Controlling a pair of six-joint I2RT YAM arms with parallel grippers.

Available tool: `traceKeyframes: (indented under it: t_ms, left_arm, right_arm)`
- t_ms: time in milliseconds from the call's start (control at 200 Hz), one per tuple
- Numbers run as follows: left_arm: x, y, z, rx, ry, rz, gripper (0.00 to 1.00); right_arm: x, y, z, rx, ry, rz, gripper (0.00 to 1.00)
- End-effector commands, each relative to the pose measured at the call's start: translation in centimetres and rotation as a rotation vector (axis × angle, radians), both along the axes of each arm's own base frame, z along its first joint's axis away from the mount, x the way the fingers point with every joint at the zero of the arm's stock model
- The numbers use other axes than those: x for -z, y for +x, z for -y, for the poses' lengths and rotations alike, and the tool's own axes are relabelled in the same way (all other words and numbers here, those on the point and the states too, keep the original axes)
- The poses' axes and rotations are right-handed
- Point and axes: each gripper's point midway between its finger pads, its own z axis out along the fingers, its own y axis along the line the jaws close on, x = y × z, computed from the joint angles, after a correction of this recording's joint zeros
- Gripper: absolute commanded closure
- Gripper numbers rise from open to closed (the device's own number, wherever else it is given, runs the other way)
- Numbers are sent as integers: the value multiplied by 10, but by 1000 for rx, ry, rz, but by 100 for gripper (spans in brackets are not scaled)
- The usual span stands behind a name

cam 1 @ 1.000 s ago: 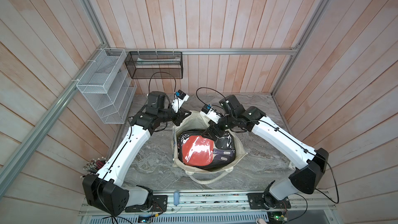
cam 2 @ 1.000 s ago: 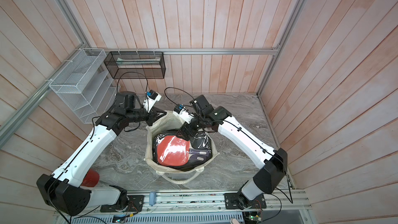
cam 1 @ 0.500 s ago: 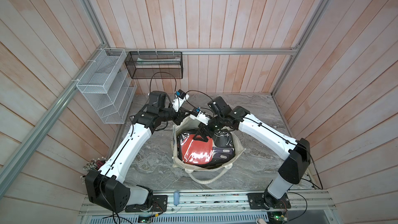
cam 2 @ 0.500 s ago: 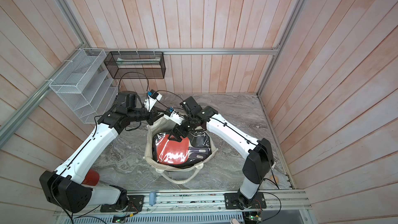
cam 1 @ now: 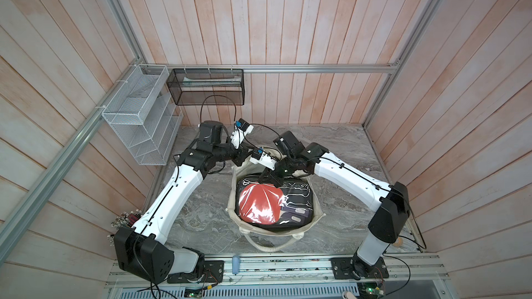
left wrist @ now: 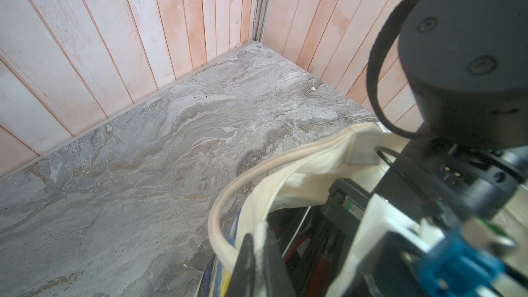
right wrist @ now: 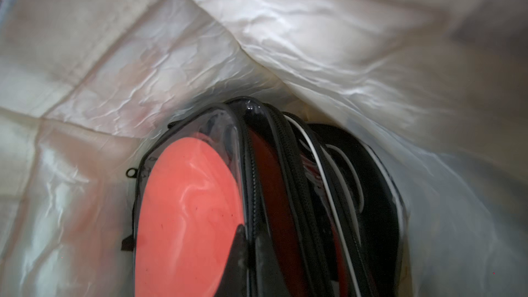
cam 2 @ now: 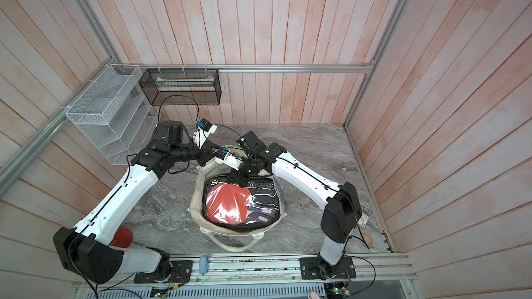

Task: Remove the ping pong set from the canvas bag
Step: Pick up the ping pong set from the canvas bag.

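Note:
The cream canvas bag (cam 1: 231, 205) (cam 2: 194, 197) stands open-mouthed on the marble table. Inside lies the ping pong set (cam 1: 259, 205) (cam 2: 227, 202), a clear-and-black zip case with a red paddle showing. My left gripper (cam 1: 240, 159) (left wrist: 261, 241) is shut on the bag's far left rim (left wrist: 314, 161), beside its rope handle (left wrist: 225, 204). My right gripper (cam 1: 270, 179) (cam 2: 237, 179) reaches into the bag's far side. In the right wrist view it (right wrist: 250, 241) is shut on the case's zip edge next to the red paddle (right wrist: 188, 210), with the bag's pale lining (right wrist: 257, 38) all round.
A white wire rack (cam 1: 141, 116) and a black mesh basket (cam 1: 205, 87) hang on the back left walls. The bag's other rope handle (cam 1: 273, 245) loops toward the front rail. A red object (cam 2: 122, 235) sits behind my left arm's base. Wooden walls close three sides.
My right gripper has moved left and down into the bag's far side and closed on the case's edge. The left gripper has kept its hold on the rim.

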Motion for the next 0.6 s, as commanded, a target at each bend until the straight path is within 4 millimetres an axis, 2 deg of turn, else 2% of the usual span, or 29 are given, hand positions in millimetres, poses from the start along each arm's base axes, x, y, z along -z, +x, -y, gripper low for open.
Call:
traceKeyframes:
  t_ms: [0,125,230,465,595]
  left_arm:
    - [-42,6,7,34,-72,135,100]
    - [-39,8,7,30,-69,133,100]
    - [-37,10,7,21,-64,130,100]
    - [-25,19,5,-8,-41,107,100]
    - [-17,23,5,-19,-29,92,100]
  right_arm:
    - [-2,-5,9,21,-38,-19,100]
    - [-11,-3,10,32,-29,1,100]
    - [-28,1,9,50,2,45,100]
    - [-101,22,15,168,132,228,100]
    - [-146,25,22,205,217,317,100]
